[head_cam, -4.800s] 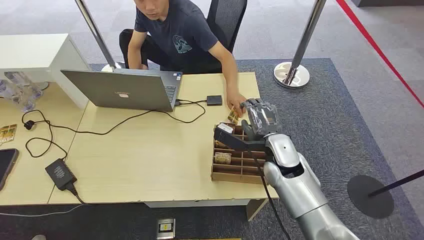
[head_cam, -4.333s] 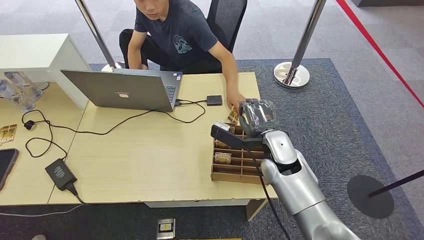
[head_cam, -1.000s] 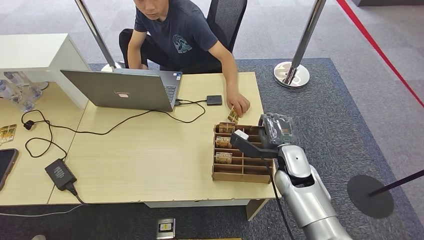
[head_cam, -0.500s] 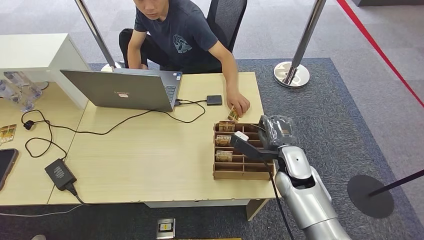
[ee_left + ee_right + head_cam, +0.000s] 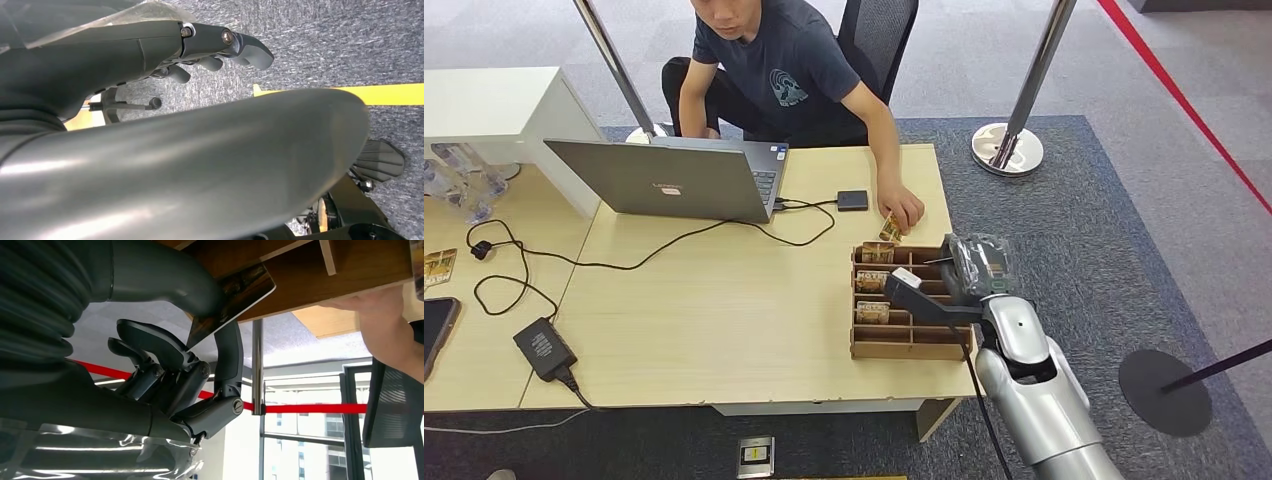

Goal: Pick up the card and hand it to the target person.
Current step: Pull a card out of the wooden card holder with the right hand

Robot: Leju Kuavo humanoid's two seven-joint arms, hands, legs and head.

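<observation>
Matt wooden organizer [image 5: 902,345], glossy card [image 5: 235,295], pale wood-grain table [image 5: 724,320]

Card [image 5: 231,302]: thin, glossy, white-edged with a dark brownish printed face, tilted, pinched between thumb and a finger of the right hand [image 5: 175,370], upper middle of the right wrist frame, close against the wooden divided box [image 5: 320,280]. In the head view, right of centre, seen edge-on, sticking out left of the hand.

The card [image 5: 231,299] is partly covered by the thumb of the right hand [image 5: 175,365] in the right wrist view, and its print is too dark to be read. In the head view, some of the right-hand compartments of the wooden divider tray [image 5: 904,348] are hidden behind the right hand [image 5: 977,262]. The person's face is cut off by the top edge. The left hand [image 5: 210,47] is partly masked by its own dark grey thumb.
</observation>
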